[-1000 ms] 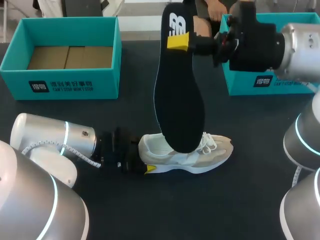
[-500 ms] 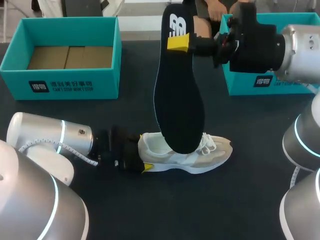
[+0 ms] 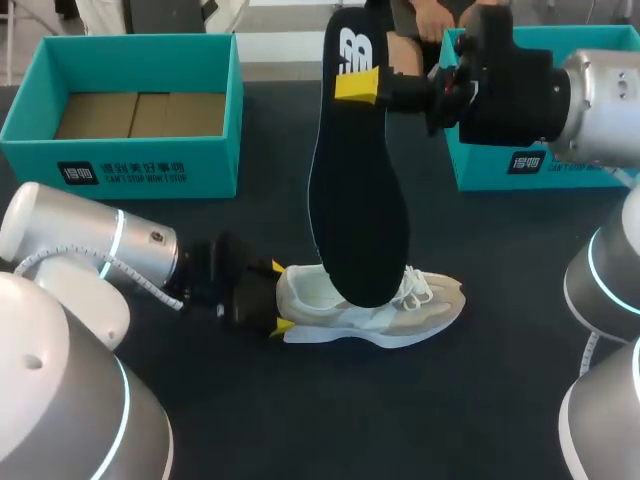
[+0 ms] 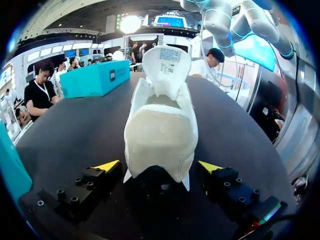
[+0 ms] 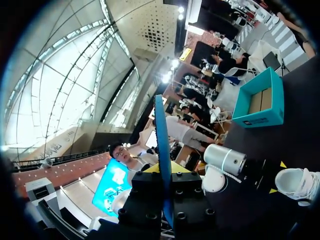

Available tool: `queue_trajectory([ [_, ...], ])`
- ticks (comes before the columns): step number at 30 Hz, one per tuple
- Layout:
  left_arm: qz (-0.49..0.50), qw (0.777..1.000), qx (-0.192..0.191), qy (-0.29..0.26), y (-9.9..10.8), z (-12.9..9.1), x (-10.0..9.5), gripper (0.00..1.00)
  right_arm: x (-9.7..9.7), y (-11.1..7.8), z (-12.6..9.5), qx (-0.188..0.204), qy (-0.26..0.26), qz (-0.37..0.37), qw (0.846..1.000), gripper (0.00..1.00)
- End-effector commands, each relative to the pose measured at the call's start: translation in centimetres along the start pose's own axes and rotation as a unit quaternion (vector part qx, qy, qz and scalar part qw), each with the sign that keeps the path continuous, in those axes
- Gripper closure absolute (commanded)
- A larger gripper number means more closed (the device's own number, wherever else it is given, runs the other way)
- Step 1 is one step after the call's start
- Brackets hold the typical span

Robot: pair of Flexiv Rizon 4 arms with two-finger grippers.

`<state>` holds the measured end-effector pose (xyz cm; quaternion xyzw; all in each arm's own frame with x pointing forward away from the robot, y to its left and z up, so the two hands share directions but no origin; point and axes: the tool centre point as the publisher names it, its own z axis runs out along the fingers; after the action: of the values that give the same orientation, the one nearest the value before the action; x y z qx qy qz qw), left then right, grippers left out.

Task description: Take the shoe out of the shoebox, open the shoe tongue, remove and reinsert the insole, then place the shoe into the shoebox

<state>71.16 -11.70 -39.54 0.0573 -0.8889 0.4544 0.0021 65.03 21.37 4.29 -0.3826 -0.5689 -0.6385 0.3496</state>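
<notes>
R gripper (image 3: 357, 84) pinches logo'd insole (image 3: 358, 200); L gripper (image 4: 159, 166) straddles shoe (image 4: 161, 135) heel.

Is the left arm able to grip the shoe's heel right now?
Probably yes: the left tool is open, its yellow tips flank the heel of the shoe, and nothing lies between them.

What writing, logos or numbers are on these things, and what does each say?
On the left shoebox, front wall: dark label with white print, too small to read surely.
On the right shoebox, front wall: a like label, also too small.
On the insole, heel end: a white logo, no readable words.
On the shoe, tongue: a white tag, print too blurred to read.
</notes>
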Motion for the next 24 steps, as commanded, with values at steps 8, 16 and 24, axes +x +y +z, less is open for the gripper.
queue_trajectory([
  [8, 0.038, 0.998, -0.041, 0.008, -1.3, -2.2, 0.8, 0.0, 0.0, 0.0, 0.3, -0.001, -0.002, 0.001, 1.0, 1.0],
  [16, 0.074, 0.99, -0.12, -0.013, -2.5, -3.4, 1.0, 0.0, 0.0, 0.0, 0.3, -0.001, -0.002, 0.001, 1.0, 1.0],
  [24, 0.079, 0.979, -0.185, -0.027, -4.2, -4.5, -0.2, 0.0, 0.0, 0.0, 0.3, -0.001, -0.002, 0.001, 1.0, 1.0],
])
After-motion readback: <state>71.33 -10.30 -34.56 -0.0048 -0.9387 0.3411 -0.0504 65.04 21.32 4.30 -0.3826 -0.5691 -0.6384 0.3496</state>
